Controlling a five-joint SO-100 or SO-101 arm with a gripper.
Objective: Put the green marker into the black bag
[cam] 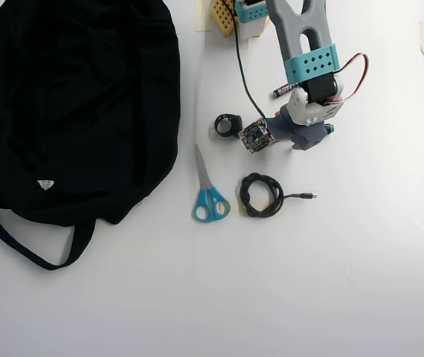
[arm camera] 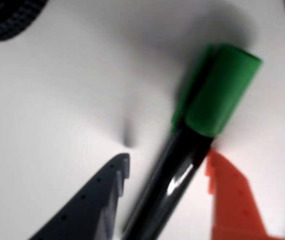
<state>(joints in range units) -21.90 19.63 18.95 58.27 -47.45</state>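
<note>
— Green marker [arm camera: 192,135]: where does it lie relative to the gripper [arm camera: 167,167]?
— In the wrist view it lies slanted between the two fingers, the dark finger [arm camera: 95,200] just beside its black barrel, the orange finger [arm camera: 232,200] against the barrel below the green cap. The gripper has not yet closed on it.
— And from above?
— In the overhead view the gripper [cam: 305,137] points down at the white surface [cam: 346,282]; only a small green tip of the marker [cam: 332,129] shows at its right edge.
— What lies around the gripper?
— A coiled black cable [cam: 260,195] sits near, below it; blue-handled scissors [cam: 208,190] lie left of the cable. The black bag [cam: 78,104] lies well apart, far to the gripper's left.
</note>
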